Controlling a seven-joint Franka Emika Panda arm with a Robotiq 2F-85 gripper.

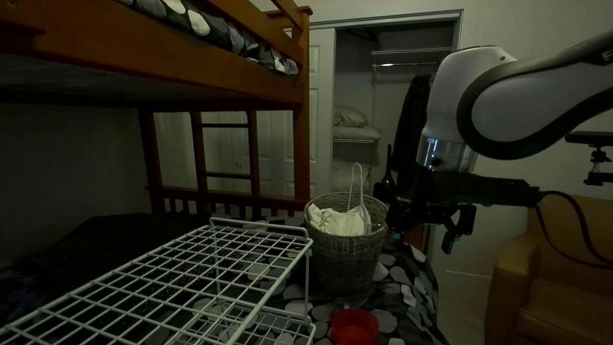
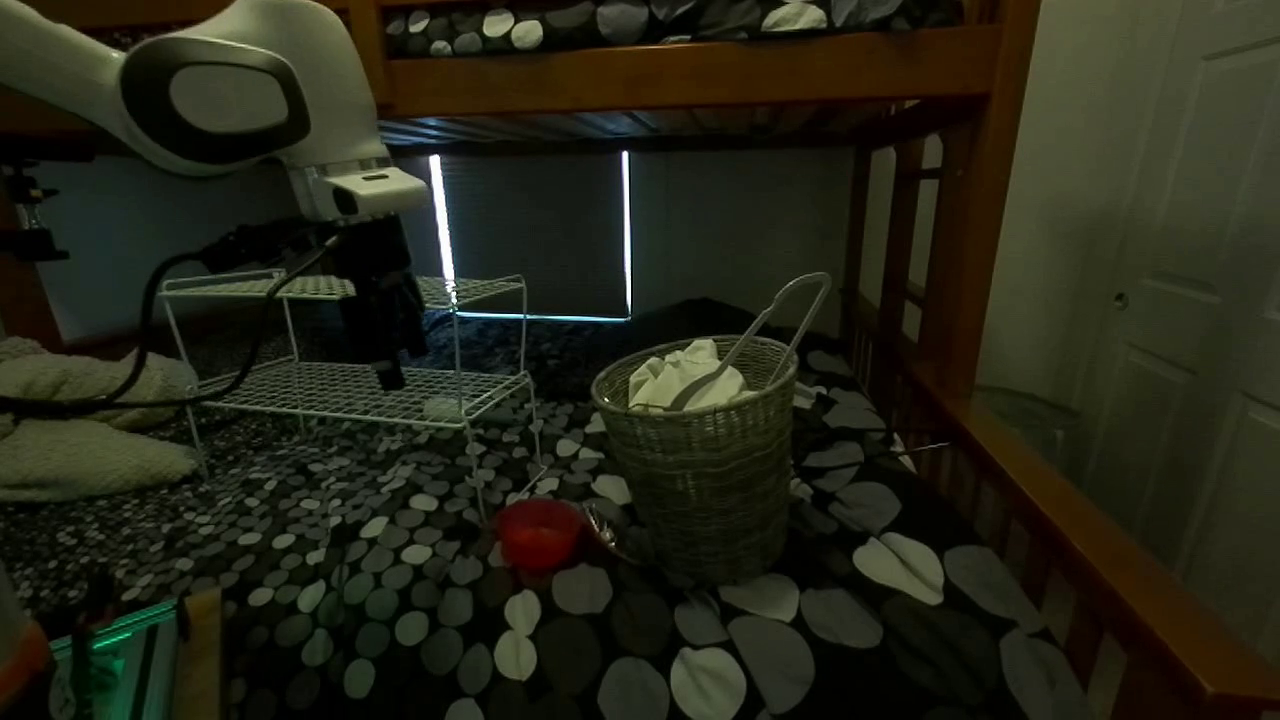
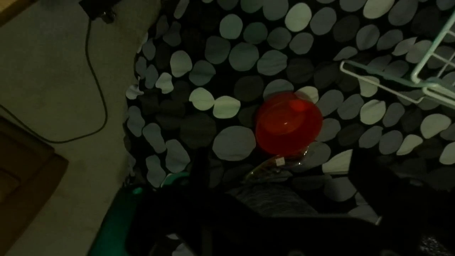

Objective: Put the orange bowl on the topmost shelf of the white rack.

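Note:
The orange bowl (image 1: 354, 327) sits upright on the dotted bedspread. In an exterior view the bowl (image 2: 538, 537) stands between a leg of the white rack (image 2: 400, 415) and the basket. The rack's broad mesh top shelf (image 1: 270, 293) shows large in an exterior view, with nothing on it. My gripper (image 1: 424, 237) is open and empty, well above the bedspread. It also shows in an exterior view (image 2: 402, 365), in front of the rack. In the wrist view the bowl (image 3: 288, 124) lies beyond the spread fingers (image 3: 279, 156), apart from them, with the rack's corner (image 3: 432, 53) at upper right.
A tall wicker basket (image 2: 695, 470) with white cloth and a white loop handle stands beside the bowl. A clear plastic packet (image 3: 273, 167) lies against the bowl. The wooden bunk bed frame (image 2: 690, 85) hangs overhead. A tan armchair (image 1: 550, 273) stands beyond the bed.

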